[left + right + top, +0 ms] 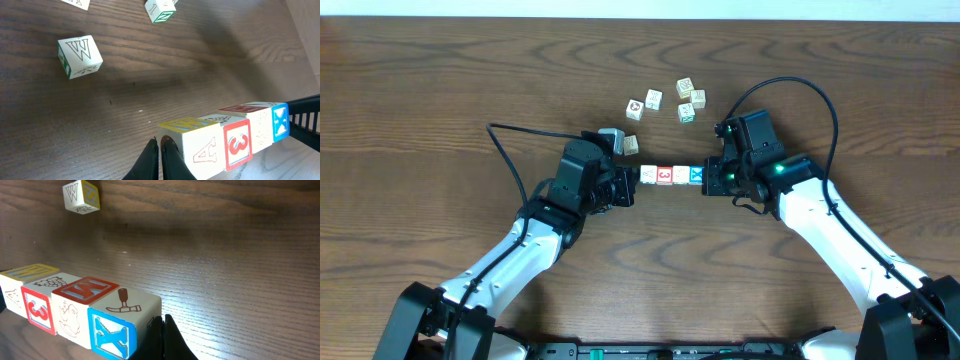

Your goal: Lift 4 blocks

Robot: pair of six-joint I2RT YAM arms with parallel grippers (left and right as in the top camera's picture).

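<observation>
Four blocks stand in one tight row: a white A block, a red-framed 3 block, a white block with a red drawing, and a blue X block. My left gripper is shut, its tips pressed against the A block's outer end. At the other end my right gripper is shut too, flat against the X block's side. The row hangs well above the table.
Several loose pale cubes lie behind the row, among them a W cube closest to it and a cluster further back. The wooden table stretches out on all sides. Cables loop off both arms.
</observation>
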